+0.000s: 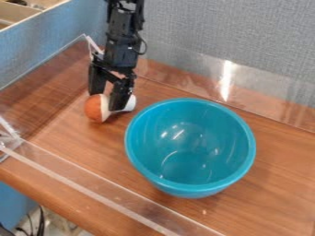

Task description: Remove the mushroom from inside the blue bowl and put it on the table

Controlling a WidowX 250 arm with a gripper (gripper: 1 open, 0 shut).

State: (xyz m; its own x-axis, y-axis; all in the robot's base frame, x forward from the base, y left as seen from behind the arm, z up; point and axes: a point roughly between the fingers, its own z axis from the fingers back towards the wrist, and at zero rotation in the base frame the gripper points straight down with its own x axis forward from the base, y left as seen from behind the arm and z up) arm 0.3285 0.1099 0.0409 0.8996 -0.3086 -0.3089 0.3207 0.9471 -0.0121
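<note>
We saw a reddish-brown wood-grain worktop (277,207) with low clear walls (92,194), a grey textured panel (234,41) across the upper right of the frame, and a bit of tan box (18,11) at the upper left. We counted one blue bowl (191,147), right of centre, and one mushroom (99,108), lying on the worktop left of it. One tool (112,100) stood open around the mushroom.

Setting: probably a robotics lab. Robot arm (123,41) at 11 o'clock over a wood-grain bench (277,198); clear low walls (117,195), grey textured panel (234,41) at 1 o'clock.
</note>
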